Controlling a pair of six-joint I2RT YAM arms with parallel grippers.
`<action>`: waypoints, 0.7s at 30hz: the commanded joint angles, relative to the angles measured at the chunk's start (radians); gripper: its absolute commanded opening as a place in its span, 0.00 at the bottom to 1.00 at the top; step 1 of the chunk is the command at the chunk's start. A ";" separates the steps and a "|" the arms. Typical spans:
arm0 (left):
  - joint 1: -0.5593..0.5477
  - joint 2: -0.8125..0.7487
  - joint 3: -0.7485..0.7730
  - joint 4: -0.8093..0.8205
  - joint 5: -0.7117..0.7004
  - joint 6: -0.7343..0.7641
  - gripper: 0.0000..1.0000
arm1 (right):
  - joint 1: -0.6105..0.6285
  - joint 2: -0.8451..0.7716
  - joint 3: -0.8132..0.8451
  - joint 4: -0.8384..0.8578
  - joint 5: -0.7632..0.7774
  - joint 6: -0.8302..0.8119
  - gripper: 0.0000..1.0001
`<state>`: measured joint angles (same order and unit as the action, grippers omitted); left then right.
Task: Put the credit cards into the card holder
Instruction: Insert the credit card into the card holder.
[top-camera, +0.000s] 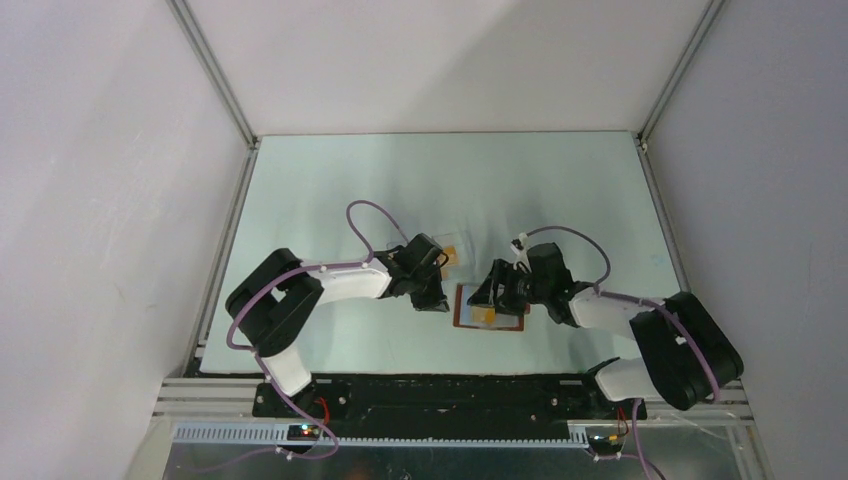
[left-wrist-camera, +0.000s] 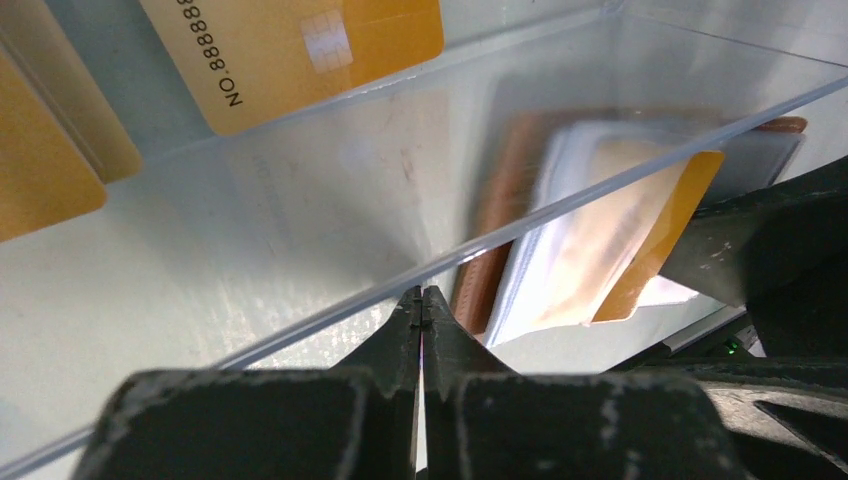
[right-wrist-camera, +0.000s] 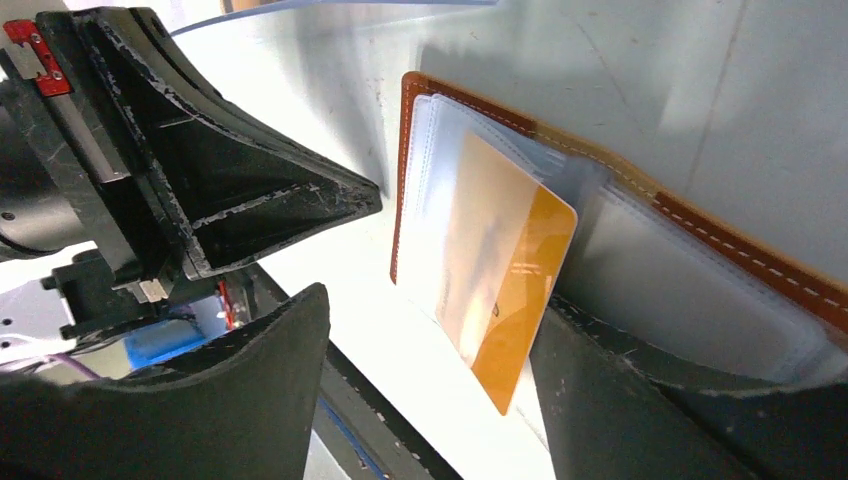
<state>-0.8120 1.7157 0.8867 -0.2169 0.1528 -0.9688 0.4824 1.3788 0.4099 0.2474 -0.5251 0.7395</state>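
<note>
While the right gripper (right-wrist-camera: 430, 330) stands spread over the holder (right-wrist-camera: 740, 250), one card (right-wrist-camera: 515, 290) lies between its two fingers, pinched by neither. That card is orange-gold, glossy and round-cornered. It sits aslant, its upper half under a clear sleeve and its lower corner poking out past the sleeve's edge. The holder lies open and flat directly under this gripper, a brown stitched rim around pale, see-through pockets.

Just to the left, the left gripper (left-wrist-camera: 422, 310) is pressed together with nothing in it, its tips against the near wall of the clear box (left-wrist-camera: 640, 150). Beyond those tips lie more cards: one face up with a chip and printed numbers (left-wrist-camera: 300, 50), and off to their left an orange one (left-wrist-camera: 35, 170) over a paler one (left-wrist-camera: 75, 100), both cut off by the frame.

Between the two grippers the gap is narrow, with the holder's left edge close to the left fingers. Past both grippers the table (top-camera: 350, 180) runs wide to the far wall.

By my count: four cards, one holder, one box.
</note>
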 joint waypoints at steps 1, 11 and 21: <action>0.006 0.038 -0.013 -0.039 -0.021 -0.002 0.00 | 0.002 -0.024 0.051 -0.210 0.103 -0.088 0.76; 0.003 0.047 0.000 -0.041 -0.012 0.004 0.00 | 0.065 0.160 0.125 -0.144 -0.018 -0.099 0.78; -0.002 0.042 0.010 -0.039 -0.004 0.001 0.00 | 0.130 0.218 0.191 -0.148 -0.111 -0.081 0.82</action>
<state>-0.8120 1.7187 0.8978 -0.2474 0.1600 -0.9600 0.5484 1.5459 0.6018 0.1474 -0.6018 0.6720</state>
